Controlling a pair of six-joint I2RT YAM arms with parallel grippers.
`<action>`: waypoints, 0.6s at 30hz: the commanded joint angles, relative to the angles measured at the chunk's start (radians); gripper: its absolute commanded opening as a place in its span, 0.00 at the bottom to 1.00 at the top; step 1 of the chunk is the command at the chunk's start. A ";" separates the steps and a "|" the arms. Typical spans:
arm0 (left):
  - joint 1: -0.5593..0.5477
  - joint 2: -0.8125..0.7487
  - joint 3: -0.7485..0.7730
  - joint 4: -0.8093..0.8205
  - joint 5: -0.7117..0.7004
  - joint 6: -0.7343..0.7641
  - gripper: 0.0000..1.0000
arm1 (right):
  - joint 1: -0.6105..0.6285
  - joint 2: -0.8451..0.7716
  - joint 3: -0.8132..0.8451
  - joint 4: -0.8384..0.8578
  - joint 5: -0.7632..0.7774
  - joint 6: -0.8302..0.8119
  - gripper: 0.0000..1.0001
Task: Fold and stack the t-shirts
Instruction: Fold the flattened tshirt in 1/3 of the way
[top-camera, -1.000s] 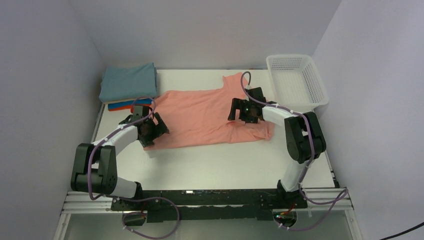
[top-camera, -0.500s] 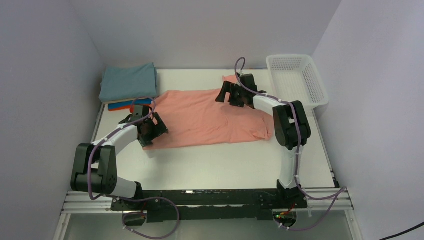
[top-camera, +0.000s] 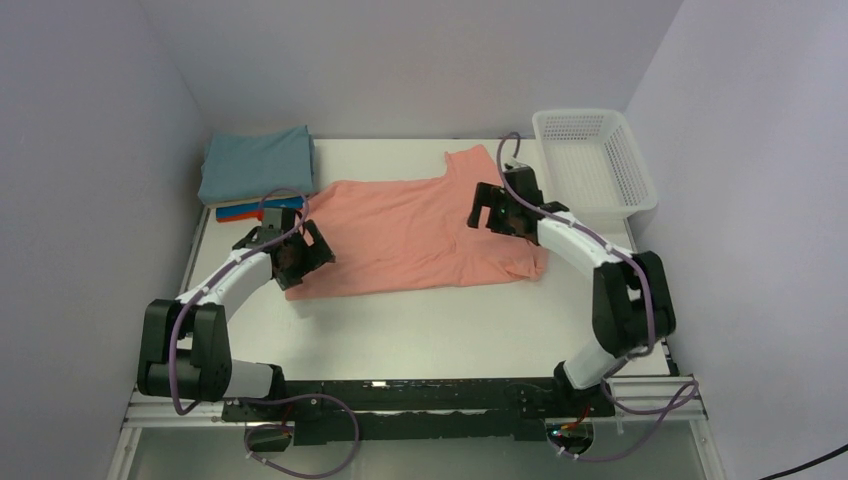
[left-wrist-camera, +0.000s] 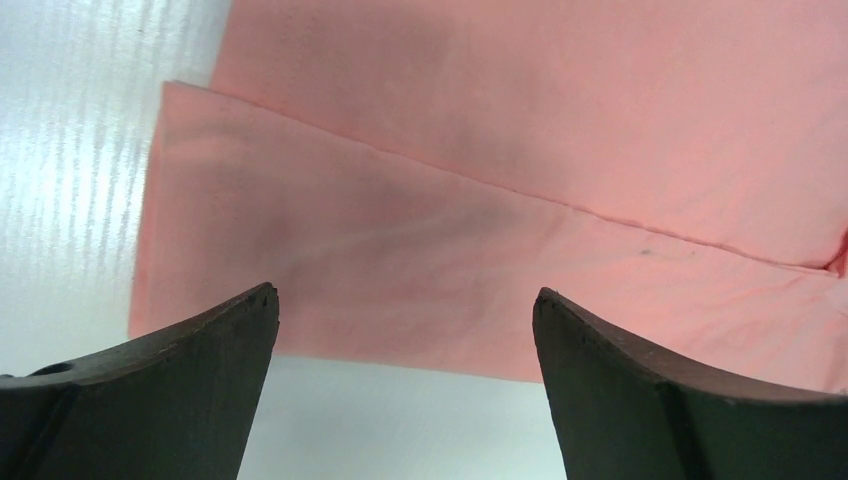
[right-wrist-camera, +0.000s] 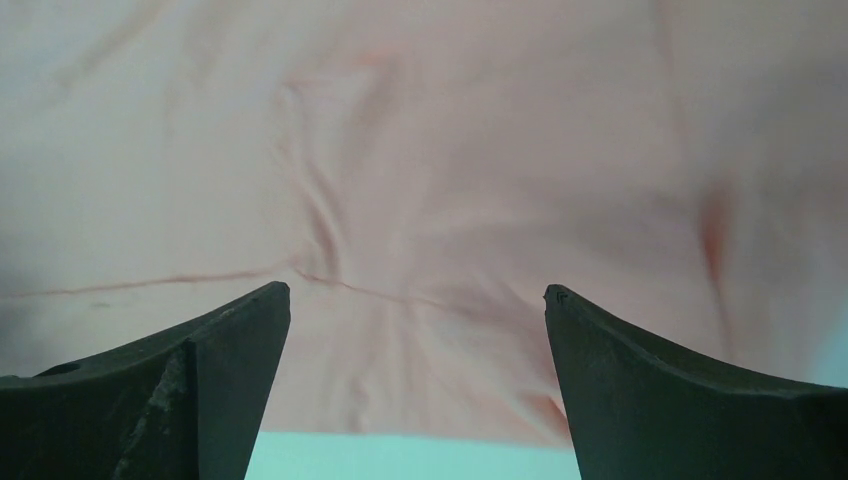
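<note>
Top external: salmon t-shirt (top-camera: 410, 235) flat mid-table. Left gripper (top-camera: 298, 256) over its near-left corner, right gripper (top-camera: 495, 208) over right end. Both finger pairs apart, empty. Advice: pinch edges together, lift evenly, keep cloth taut.

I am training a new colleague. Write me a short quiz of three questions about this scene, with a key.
1. True or false: the left tool is shut on the salmon-pink t-shirt.
2. What lies on top of the folded stack at the far left? A. a teal t-shirt B. a cream t-shirt C. a black towel
3. Fill in: the white basket stands at the far ____ corner of the table.
Key: 1 false, it is open; 2 A; 3 right.
</note>
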 joint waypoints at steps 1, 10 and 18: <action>-0.009 0.020 0.015 0.055 0.051 0.012 0.99 | -0.046 -0.126 -0.113 -0.154 0.236 -0.009 1.00; -0.009 0.122 -0.013 0.100 0.078 0.001 0.99 | -0.099 -0.198 -0.186 -0.171 0.044 -0.072 0.94; -0.009 0.124 -0.009 0.082 0.045 0.003 0.99 | -0.102 -0.251 -0.252 -0.346 0.287 0.058 0.90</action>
